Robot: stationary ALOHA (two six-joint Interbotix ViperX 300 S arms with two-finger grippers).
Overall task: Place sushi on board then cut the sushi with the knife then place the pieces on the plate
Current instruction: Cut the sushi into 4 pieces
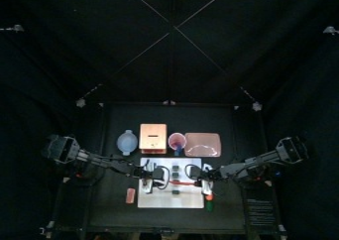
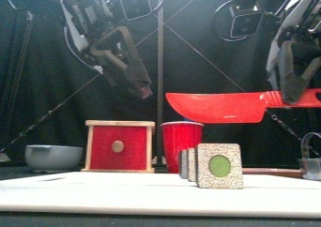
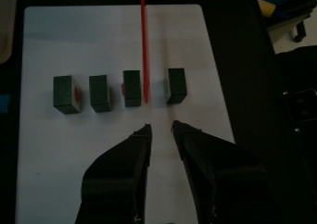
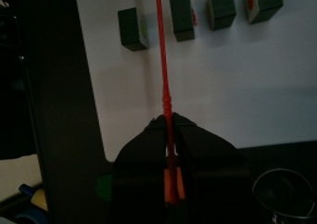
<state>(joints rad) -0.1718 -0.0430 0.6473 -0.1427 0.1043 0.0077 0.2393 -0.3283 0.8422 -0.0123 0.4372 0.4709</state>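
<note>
Dark green sushi pcs (image 3: 99,92): counted 4, upright in one row on the white board (image 3: 50,163), row running front to back per front view, small gaps betw. 3 of them, 4th set off by a wider gap. Counted also 1 red knife (image 2: 216,106), 1 red cup (image 2: 182,142), 1 wooden box (image 2: 119,146) w/ red drawer front, 1 blue-grey bowl (image 2: 53,157), 1 pink tray (image 1: 203,143), 1 small orange toy (image 1: 131,194) on the black table (image 1: 113,209) just left of the board. Logged right gripper (image 4: 168,126) clamped tight on the knife handle, blade held level in the air above the row, lined up w/ the wider gap, clear of the pcs. Logged left gripper (image 3: 161,130) up over the board's left part, jaws parted a little, nothing gripped. Noted black curtains (image 1: 79,46) at back and sides of the table. Found bowl, box, cup, tray lined up L to R behind the board's back edge. Saw row well in from the board's edges, bare white board all round it, broad bare strip betw. nearest pc and the board's front edge.
</note>
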